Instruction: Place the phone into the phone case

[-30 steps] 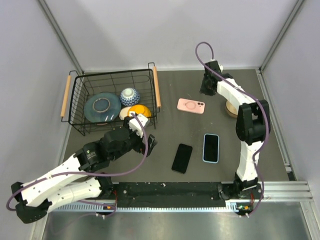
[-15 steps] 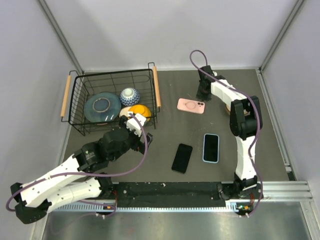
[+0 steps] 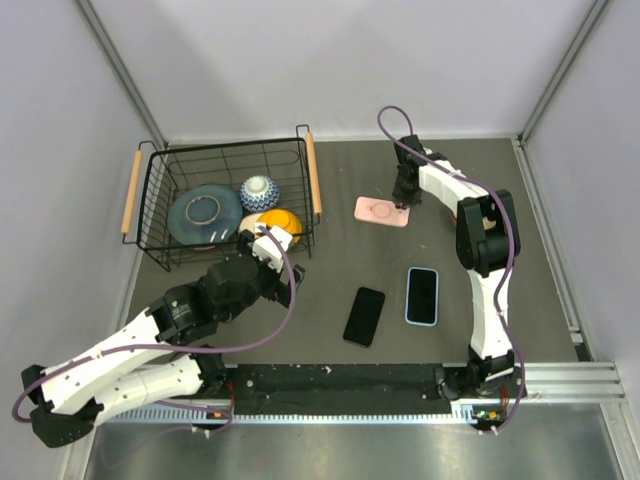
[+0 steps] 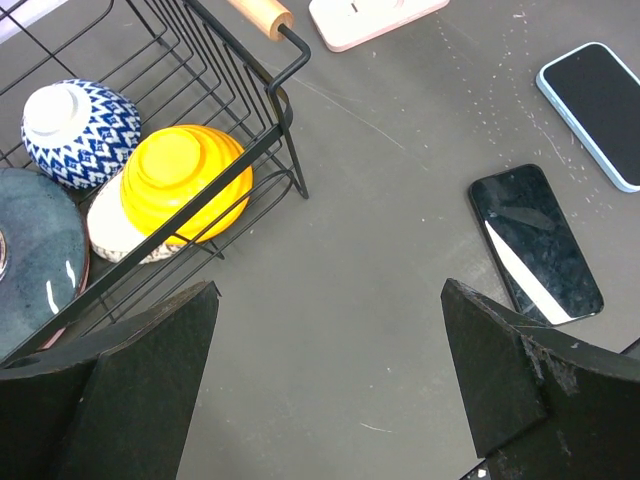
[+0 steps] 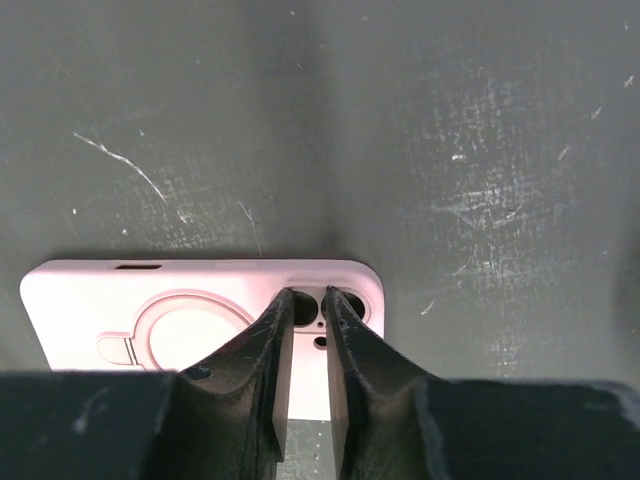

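The pink phone case (image 3: 378, 211) lies back up on the dark table, its white ring mark showing (image 5: 190, 330). My right gripper (image 3: 403, 197) stands over its camera cut-out corner. In the right wrist view the gripper (image 5: 308, 298) has its tips at the cut-out, jaws nearly together with a slim gap and nothing between them. The phone (image 3: 364, 316) lies screen up near the front, also in the left wrist view (image 4: 535, 243). My left gripper (image 3: 288, 275) hovers wide open (image 4: 330, 370) over bare table, left of the phone.
A black-faced slab with a light blue rim (image 3: 422, 296) lies right of the phone. A wire basket (image 3: 312, 175) at the back left holds a teal plate (image 3: 205, 213), a blue-patterned bowl (image 3: 259, 192) and a yellow bowl (image 4: 185, 180). A tan round object (image 3: 462, 220) sits behind the right arm.
My right gripper has moved left and down onto the case's camera corner while its jaws narrowed. The left gripper drew back slightly to the left, still wide open.
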Available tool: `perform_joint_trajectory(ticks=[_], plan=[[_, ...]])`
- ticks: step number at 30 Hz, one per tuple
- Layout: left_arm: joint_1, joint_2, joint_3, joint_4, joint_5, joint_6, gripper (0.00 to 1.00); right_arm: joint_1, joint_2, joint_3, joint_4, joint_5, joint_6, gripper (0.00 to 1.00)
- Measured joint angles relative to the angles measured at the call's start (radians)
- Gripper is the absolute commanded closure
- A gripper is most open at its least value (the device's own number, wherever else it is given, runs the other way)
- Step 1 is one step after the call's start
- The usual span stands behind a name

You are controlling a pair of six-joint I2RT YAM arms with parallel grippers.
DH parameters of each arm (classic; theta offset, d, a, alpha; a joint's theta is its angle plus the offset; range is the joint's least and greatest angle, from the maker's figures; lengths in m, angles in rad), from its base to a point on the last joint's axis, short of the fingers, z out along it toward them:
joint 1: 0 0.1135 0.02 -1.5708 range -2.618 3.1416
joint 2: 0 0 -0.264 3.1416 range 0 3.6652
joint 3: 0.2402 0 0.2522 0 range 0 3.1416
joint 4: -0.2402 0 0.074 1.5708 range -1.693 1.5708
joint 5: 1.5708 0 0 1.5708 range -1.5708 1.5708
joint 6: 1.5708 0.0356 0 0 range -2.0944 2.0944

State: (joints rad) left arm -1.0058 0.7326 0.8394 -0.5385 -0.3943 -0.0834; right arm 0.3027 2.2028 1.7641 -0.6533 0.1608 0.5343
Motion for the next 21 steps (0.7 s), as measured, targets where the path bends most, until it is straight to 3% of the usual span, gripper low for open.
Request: perform_joint_trajectory(ticks=[11, 15, 21], plan=[[0.000, -0.022, -0.017, 0.009, -0.014, 0.006, 0.01, 0.002, 0.000, -0.003, -0.008, 0.013, -0.007, 0.82], [0.000, -0.021, -0.017, 0.015, -0.016, 0.006, 0.01, 0.002, 0.001, -0.003, -0.016, 0.013, -0.031, 0.98], [0.000, 0.005, -0.003, -0.008, -0.015, 0.000, 0.01, 0.002, 0.002, 0.002, -0.018, 0.002, -0.094, 1.00]])
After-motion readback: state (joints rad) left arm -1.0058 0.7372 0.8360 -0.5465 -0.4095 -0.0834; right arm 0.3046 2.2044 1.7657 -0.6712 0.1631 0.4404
